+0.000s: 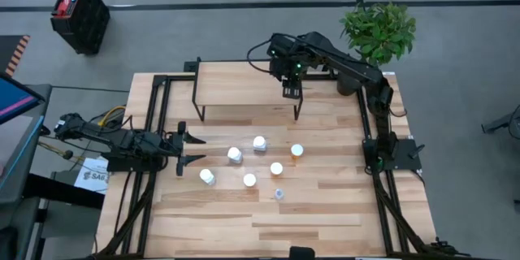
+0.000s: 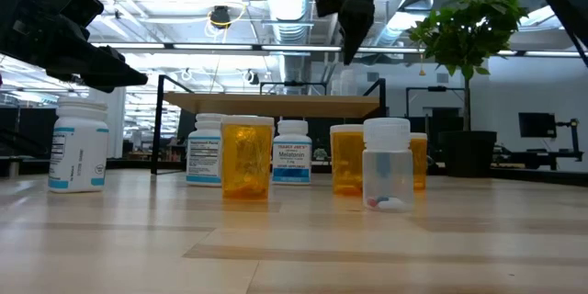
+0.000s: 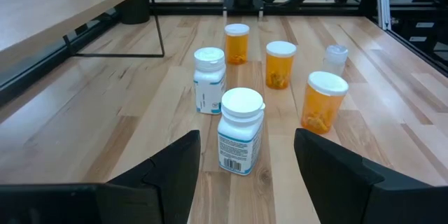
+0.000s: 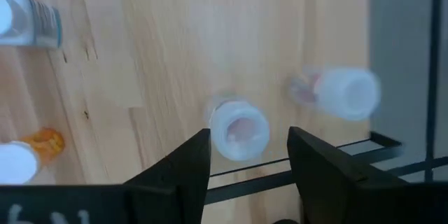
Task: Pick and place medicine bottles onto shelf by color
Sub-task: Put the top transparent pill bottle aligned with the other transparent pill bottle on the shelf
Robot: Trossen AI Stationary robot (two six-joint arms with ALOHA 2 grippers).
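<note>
While both arms are over the table (image 1: 325,211), notes run left to right in the high view:

Left gripper (image 1: 193,149): at the table's 9 o'clock edge, low, pointing toward 3 o'clock. Fingers spread wide, nothing between them.
White bottles: three, white caps. One (image 1: 207,176) stands at 5 o'clock of the left gripper, near it. Another (image 1: 235,155) stands straight ahead of the fingers, apart from them. The third (image 1: 259,143) is at 2 o'clock of that one.
Shelf (image 1: 236,81): along the table's 12 o'clock edge, light wood top, thin black legs.
Orange bottles: three, upright on the table, in a line slanting from 8 to 2 o'clock: (image 1: 249,180), (image 1: 276,168), (image 1: 296,151).
Clear bottle on table (image 1: 279,194): alone at 6 o'clock of the cluster, upright.
Right gripper (image 1: 290,91): raised over the shelf's 3 o'clock end, pointing down. Fingers apart, gripping nothing.
Clear bottles on shelf: two in the right wrist view, one (image 4: 239,127) below the gap between the fingers, another (image 4: 346,92) near it.
Plant (image 1: 378,28): beyond the table's 1 o'clock corner.
</note>
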